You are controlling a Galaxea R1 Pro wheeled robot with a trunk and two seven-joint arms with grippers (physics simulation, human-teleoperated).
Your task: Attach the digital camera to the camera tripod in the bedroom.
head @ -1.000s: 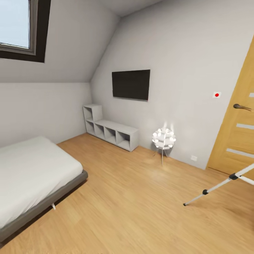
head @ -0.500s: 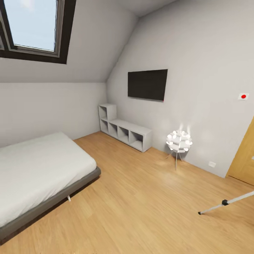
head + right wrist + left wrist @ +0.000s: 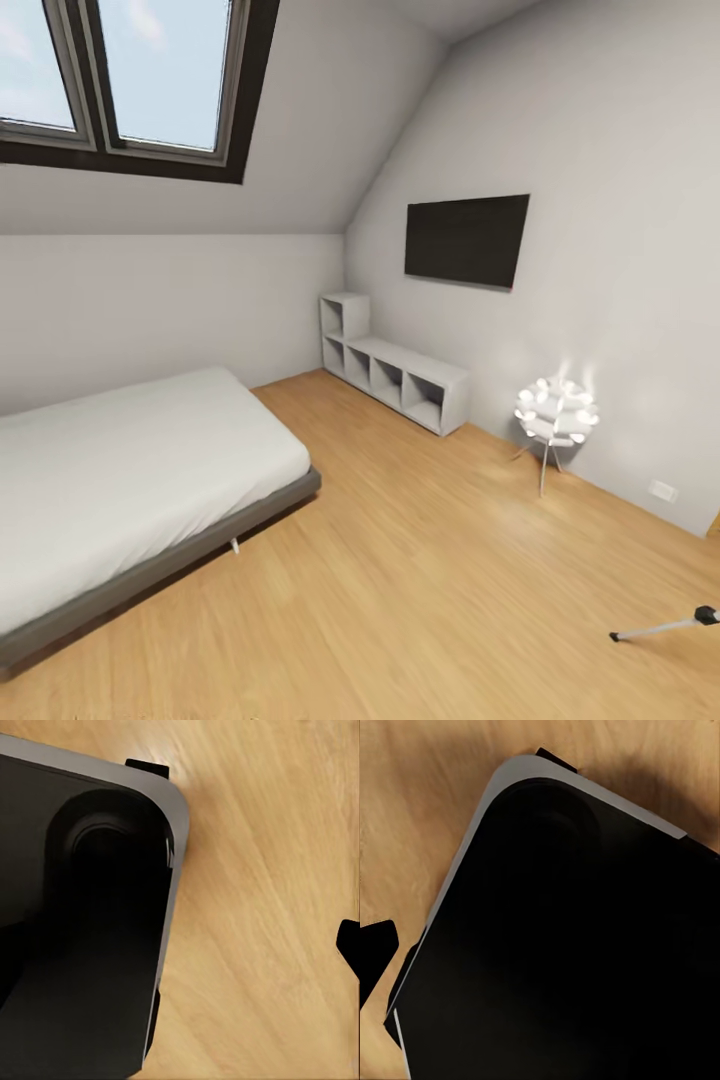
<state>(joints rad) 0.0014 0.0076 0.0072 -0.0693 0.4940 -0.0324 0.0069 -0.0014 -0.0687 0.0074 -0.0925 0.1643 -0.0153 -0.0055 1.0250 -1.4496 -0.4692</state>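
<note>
I am in the bedroom with its light wood plank floor (image 3: 430, 590). One silver leg of the camera tripod (image 3: 660, 629), with a black joint and foot, pokes in at the head view's lower right edge; the remainder of the tripod is cut off. The digital camera is out of view. In the left wrist view a dark fingertip (image 3: 375, 952) sits at the picture's edge above the floor. A similar dark fingertip (image 3: 350, 945) shows at the edge of the right wrist view. I cannot judge how either pair of jaws stands.
A grey-framed bed (image 3: 200, 545) with a white mattress lies at the left. White cube shelves (image 3: 395, 375) stand along the far wall under a black screen (image 3: 466, 240). A lit globe lamp (image 3: 556, 412) stands at the right. My black, grey-rimmed base (image 3: 562, 945) shows in both wrist views.
The head view has swung left: the bed, shelves, screen and lamp shifted right in the picture, the wooden door left it, and less of the tripod leg shows.
</note>
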